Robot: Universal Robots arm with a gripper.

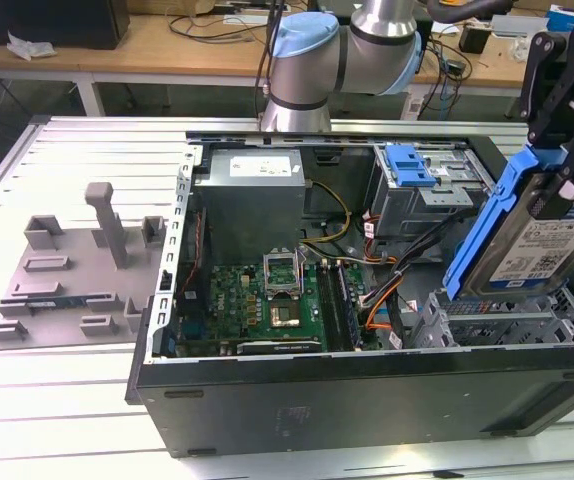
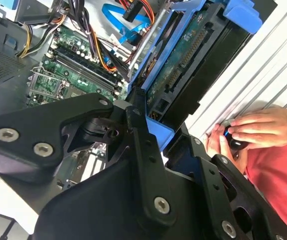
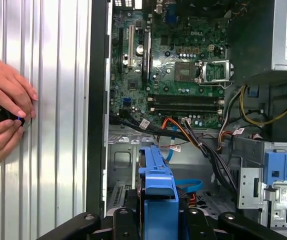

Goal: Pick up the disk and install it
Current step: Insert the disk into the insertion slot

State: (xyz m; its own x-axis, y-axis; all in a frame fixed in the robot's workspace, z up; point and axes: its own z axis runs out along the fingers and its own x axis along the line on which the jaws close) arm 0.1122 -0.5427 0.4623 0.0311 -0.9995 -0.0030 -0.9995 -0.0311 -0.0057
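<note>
Pick-up is complete: the black two-finger gripper [image 1: 565,182] is clenched on the disk [image 1: 542,235], a flat rectangular silver hard drive with a blue-and-white label and a blue plastic frame. In both wrist views the black fingers [image 2: 142,131] flank the blue frame, pressing on opposite faces. The disk hangs tilted, clear of every surface, above the corner of the open black computer case [image 1: 367,390] on the exterior view's right. Installation is not yet done: the disk is not seated in the silver metal drive bay [image 1: 502,325] directly beneath it, and no part of the frame appears to touch the bay rails. The case lies on its side on the ribbed aluminium table [image 1: 67,400] and contains a green motherboard [image 1: 257,295], a grey box-shaped power supply [image 1: 252,200], a bundle of multicoloured cables [image 1: 387,295], and an upper grey metal cage carrying a bright blue plastic latch [image 1: 410,163]. A grey moulded fixture plate [image 1: 62,285] lies beside the case on the exterior view's left. In the first wrist view, a person's hands [image 3: 6,117] rest on a small black knob just outside the case wall.
</note>
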